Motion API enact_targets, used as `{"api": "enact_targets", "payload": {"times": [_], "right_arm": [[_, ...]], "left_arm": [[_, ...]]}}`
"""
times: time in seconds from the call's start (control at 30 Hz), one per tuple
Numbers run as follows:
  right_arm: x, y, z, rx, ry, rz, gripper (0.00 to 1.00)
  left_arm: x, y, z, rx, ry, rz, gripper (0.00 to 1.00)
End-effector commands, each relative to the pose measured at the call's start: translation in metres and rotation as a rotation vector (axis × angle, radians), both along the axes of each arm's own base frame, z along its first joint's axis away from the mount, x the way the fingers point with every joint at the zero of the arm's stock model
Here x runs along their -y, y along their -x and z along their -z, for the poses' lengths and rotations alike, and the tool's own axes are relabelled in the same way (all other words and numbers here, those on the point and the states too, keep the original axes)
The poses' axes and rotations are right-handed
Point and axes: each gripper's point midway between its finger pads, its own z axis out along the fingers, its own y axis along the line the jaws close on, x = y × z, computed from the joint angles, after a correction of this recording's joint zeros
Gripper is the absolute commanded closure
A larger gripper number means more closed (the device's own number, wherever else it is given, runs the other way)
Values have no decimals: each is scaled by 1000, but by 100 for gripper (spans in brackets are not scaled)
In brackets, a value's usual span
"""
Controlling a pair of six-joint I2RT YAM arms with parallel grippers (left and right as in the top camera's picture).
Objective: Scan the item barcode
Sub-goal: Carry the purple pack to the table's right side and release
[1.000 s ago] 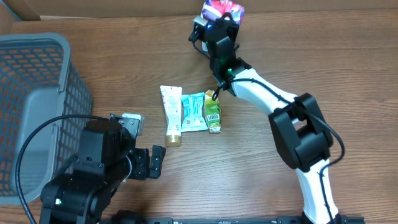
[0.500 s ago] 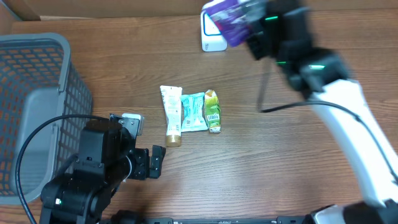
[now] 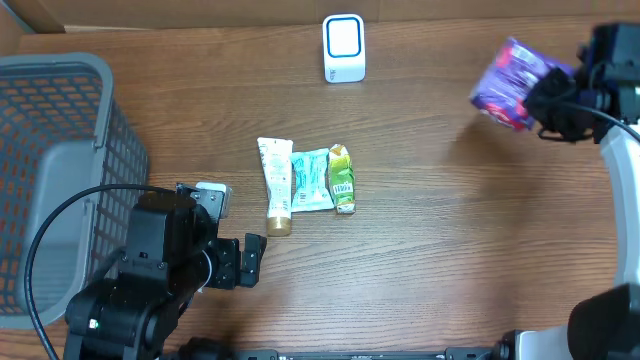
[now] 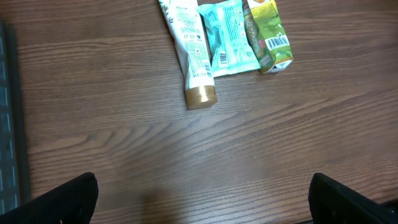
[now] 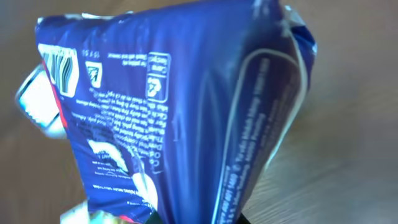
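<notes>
Wood bench [image 3: 420,250]: purple bag [image 3: 508,84] up in my right gripper [image 3: 556,104] at the far right edge, left arm parked near me.
Right gripper is pinched tight on one end of the bag, w/ the rest sticking out toward the bench centre; on the right wrist cam the bag's printed back fills nearly the whole view, wood behind it. White scanner [image 3: 343,47] sits at the back edge, well apart from the bag. Mid-bench, side by side & touching: tube [image 3: 275,183], teal packet [image 3: 311,179], green carton [image 3: 342,180], barcode on the carton facing up on the left wrist cam. Left gripper [image 3: 230,228] is spread wide w/ nothing between the fingers, high over bare wood just short of the tube's cap. Grey basket [image 3: 60,170] is at the left edge.
</notes>
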Motion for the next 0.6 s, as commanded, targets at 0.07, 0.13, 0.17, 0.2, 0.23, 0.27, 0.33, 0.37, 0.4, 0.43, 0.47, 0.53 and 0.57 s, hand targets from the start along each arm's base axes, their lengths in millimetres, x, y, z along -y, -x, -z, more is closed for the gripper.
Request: {"api": "enact_targets", "payload": {"times": [0.07, 0.13, 0.17, 0.2, 0.23, 0.27, 0.33, 0.37, 0.4, 0.43, 0.47, 0.53, 0.57], "right_arm": [[39, 17, 68, -82, -56, 354, 96], [41, 16, 87, -63, -55, 373, 96], [41, 16, 95, -53, -54, 372, 96], [42, 15, 100, -45, -50, 374, 94], [43, 15, 105, -35, -43, 378, 87], [44, 16, 107, -31, -36, 381, 80], [48, 16, 109, -28, -17, 391, 61], [49, 16, 109, -25, -6, 383, 50], [48, 14, 108, -20, 5, 353, 39], [47, 13, 107, -16, 14, 319, 24], [44, 11, 106, -11, 18, 274, 15], [35, 6, 98, 5, 19, 166, 10], [31, 3, 91, 18, 12, 125, 10]], "left_arm": [[-3, -2, -1, 3, -3, -19, 0], [-3, -2, -1, 3, -3, -19, 0], [-3, -2, -1, 3, -3, -19, 0], [-3, -2, -1, 3, -3, -19, 0], [-3, -2, -1, 3, -3, -19, 0], [-3, -2, -1, 3, -3, -19, 1], [-3, -2, -1, 3, -3, -19, 1], [-3, -2, -1, 3, -3, -19, 0], [-3, -2, -1, 3, -3, -19, 1], [-3, -2, -1, 3, -3, -19, 0], [-3, -2, -1, 3, -3, -19, 0], [-3, -2, -1, 3, -3, -19, 0], [-3, -2, -1, 3, -3, -19, 0]]}}
